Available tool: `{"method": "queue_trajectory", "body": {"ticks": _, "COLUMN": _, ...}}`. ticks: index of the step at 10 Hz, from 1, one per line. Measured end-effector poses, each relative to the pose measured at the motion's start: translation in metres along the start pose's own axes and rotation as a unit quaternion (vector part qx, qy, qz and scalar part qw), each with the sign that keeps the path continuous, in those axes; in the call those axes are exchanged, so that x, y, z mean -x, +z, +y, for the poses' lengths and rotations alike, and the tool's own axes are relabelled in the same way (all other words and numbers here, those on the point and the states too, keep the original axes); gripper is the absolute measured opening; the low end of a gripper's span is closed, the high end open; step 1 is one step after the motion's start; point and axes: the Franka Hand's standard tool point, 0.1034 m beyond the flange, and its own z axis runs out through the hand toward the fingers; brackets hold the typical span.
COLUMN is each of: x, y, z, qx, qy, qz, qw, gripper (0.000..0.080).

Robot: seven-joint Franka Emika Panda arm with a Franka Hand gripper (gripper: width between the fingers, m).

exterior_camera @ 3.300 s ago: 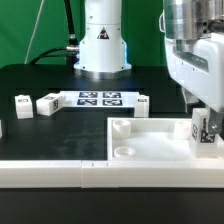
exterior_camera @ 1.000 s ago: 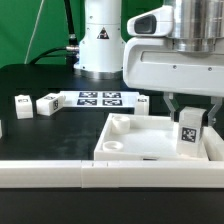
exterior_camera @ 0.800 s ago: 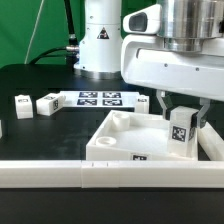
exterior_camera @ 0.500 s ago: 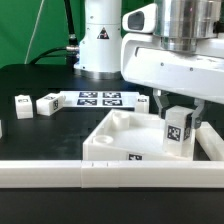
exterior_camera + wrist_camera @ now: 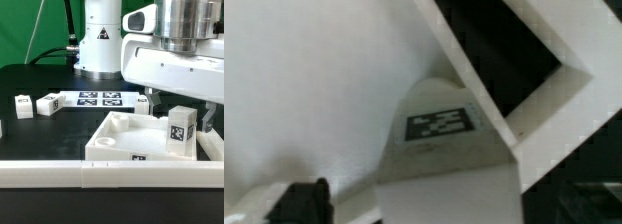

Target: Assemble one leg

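A leg (image 5: 180,133), a small white block with a black-and-white tag, stands upright at a corner of the large white square part (image 5: 115,140) on the exterior view's right. My gripper (image 5: 180,112) hangs right over it, and its dark fingers stand apart on either side without touching. In the wrist view the leg (image 5: 446,130) rises between the jaws against the square part (image 5: 331,80). One black finger (image 5: 299,203) shows with a gap between it and the leg. My gripper (image 5: 446,205) is open.
Two more legs (image 5: 22,103) (image 5: 47,103) lie on the black table at the exterior view's left. The marker board (image 5: 100,98) lies behind the square part. A long white ledge (image 5: 50,174) runs along the front. The robot base (image 5: 102,45) stands at the back.
The square part slid toward the exterior view's left. The leg stayed at its corner. The fingers then spread and let go of the leg.
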Motion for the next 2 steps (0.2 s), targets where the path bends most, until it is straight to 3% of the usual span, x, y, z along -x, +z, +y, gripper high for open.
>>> {"method": "queue_trajectory", "body": {"ticks": 2, "x": 0.0000, "y": 0.0000, "z": 0.0000, "qx": 0.000, "qy": 0.000, "qz": 0.000, "qw": 1.000, "gripper": 0.0648}}
